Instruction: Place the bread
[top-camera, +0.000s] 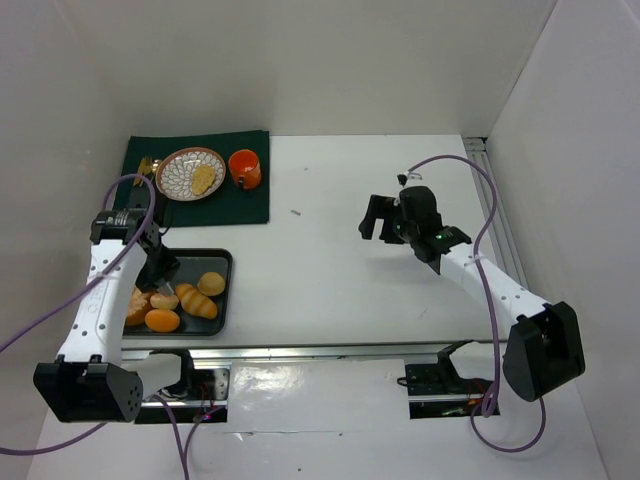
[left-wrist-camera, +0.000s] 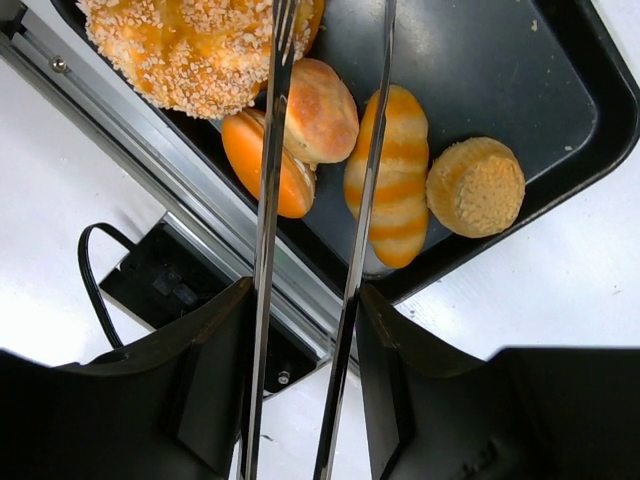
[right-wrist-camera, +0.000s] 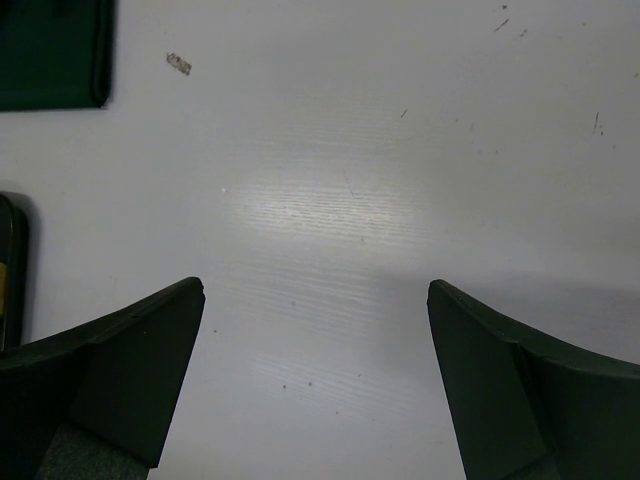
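Note:
My left gripper (left-wrist-camera: 303, 290) (top-camera: 160, 265) is shut on a pair of metal tongs (left-wrist-camera: 268, 200), whose two blades reach out over the black tray (left-wrist-camera: 520, 70) (top-camera: 224, 262). A small round bun (left-wrist-camera: 320, 110) lies between the blades, the left one crossing its edge; I cannot tell whether it is pinched. Around it lie an orange oval roll (left-wrist-camera: 262, 165), a striped long roll (left-wrist-camera: 392, 180), a round muffin-like bread (left-wrist-camera: 477, 186) and a big seeded loaf (left-wrist-camera: 185, 40). My right gripper (right-wrist-camera: 315, 300) (top-camera: 378, 222) hangs open over bare table, holding nothing.
On a dark green mat (top-camera: 250, 205) at the back left stand a patterned plate (top-camera: 172, 180) with a flat piece of bread (top-camera: 204, 178) and an orange cup (top-camera: 245, 168). A metal rail (left-wrist-camera: 150, 170) runs along the tray's near side.

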